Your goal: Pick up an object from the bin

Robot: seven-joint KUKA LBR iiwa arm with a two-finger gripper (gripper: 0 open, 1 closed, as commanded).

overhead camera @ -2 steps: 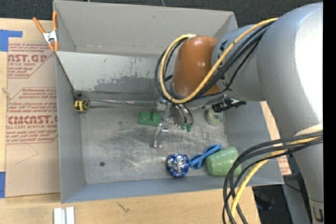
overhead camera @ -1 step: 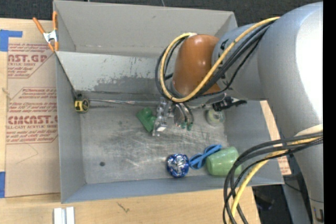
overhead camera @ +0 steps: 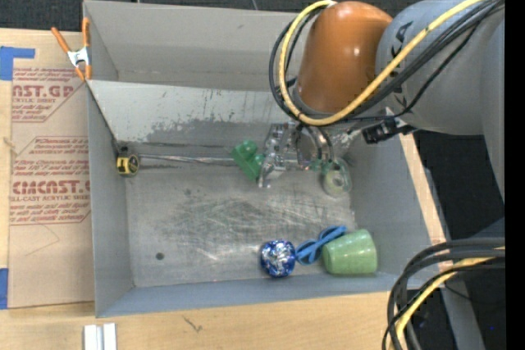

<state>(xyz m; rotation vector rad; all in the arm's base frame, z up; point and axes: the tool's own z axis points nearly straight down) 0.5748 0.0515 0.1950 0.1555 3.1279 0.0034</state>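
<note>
The grey metal bin point(overhead camera: 111, 201) lies open to the view, its scratched floor mostly bare. The arm point(overhead camera: 443, 61) comes in from the right, its orange cover point(overhead camera: 340, 53) and looped yellow-black cables point(overhead camera: 283, 70) hanging over the middle of the bin towards the back wall. Below the cover the tool point(overhead camera: 275, 164) is low over the floor; whether it is open or closed I cannot tell.

A pale green cup point(overhead camera: 351, 252) lies on its side near the front wall, to the right. A dark green piece point(overhead camera: 246, 158) lies just beside the tool on its left, in the middle of the bin; whether the two touch is unclear. A blue patterned ball point(overhead camera: 278, 257) sits at the front wall, left of the cup, and a blue strip point(overhead camera: 318, 243) lies between ball and cup. A small pale ring-like piece point(overhead camera: 334, 179) lies just right of the tool. A small yellow and black thing point(overhead camera: 125, 165) rests against the left wall, well apart from the rest.
</note>
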